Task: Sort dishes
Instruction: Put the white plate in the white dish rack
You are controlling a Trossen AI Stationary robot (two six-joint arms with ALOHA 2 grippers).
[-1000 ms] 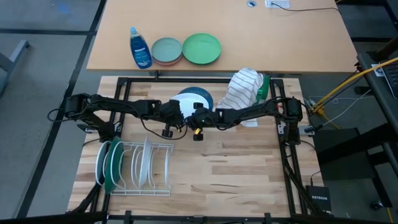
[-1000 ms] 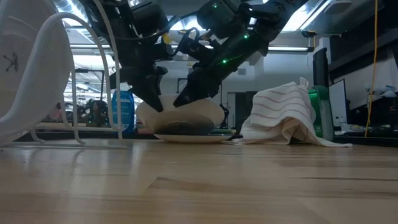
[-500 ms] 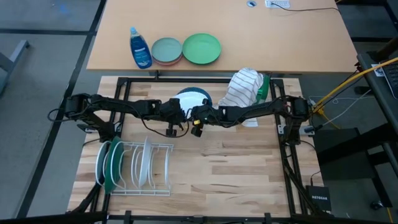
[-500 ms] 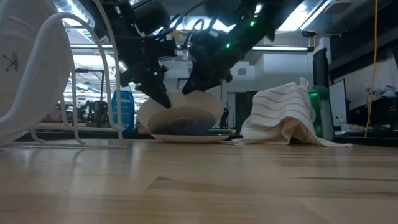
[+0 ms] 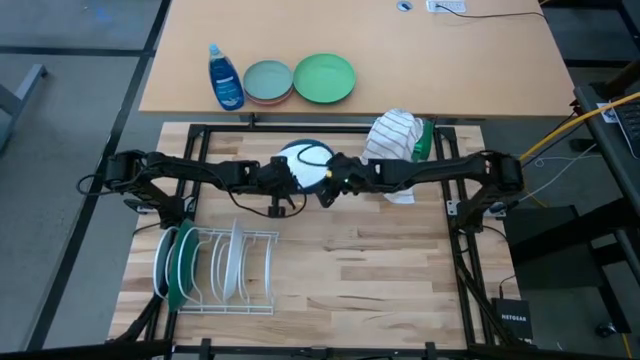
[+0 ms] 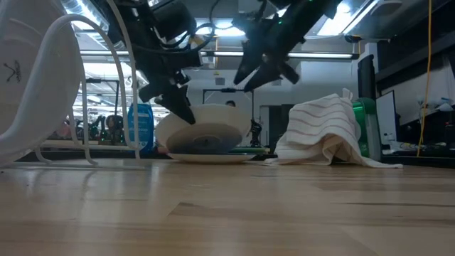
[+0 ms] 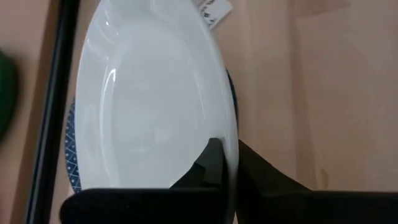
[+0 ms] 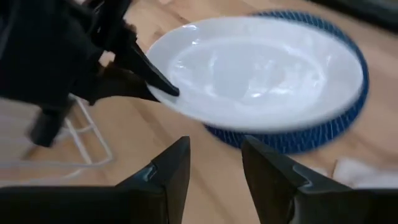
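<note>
A white plate (image 5: 305,163) lies tilted on a blue patterned plate (image 8: 298,142) at the middle far part of the table. My left gripper (image 7: 231,163) is shut on its near left rim. My right gripper (image 8: 214,158) hangs open above the plate's right side (image 6: 264,70) and touches nothing. The blue plate lies flat on the table. At the near left, a wire rack (image 5: 225,265) holds white plates and a dark green plate (image 5: 183,268) on edge. My left gripper pinches the white plate's rim (image 7: 229,144) between its two fingers, one on the upper face and one beneath. The fingers come from the table's left, slanting down. The held edge (image 6: 178,119) is raised, and the plate's opposite edge rests on the blue plate.
A striped towel (image 5: 392,140) lies bunched right of the plates, against a green object (image 5: 425,140). On the table beyond stand a blue soap bottle (image 5: 225,78), a grey-blue plate (image 5: 267,80) stacked on a pink one, and a light green plate (image 5: 324,78).
My right gripper has let go of the white plate's right rim, opened, rolled and risen clear above it. The left gripper has kept its hold, and the plate stays tilted on the blue plate.
</note>
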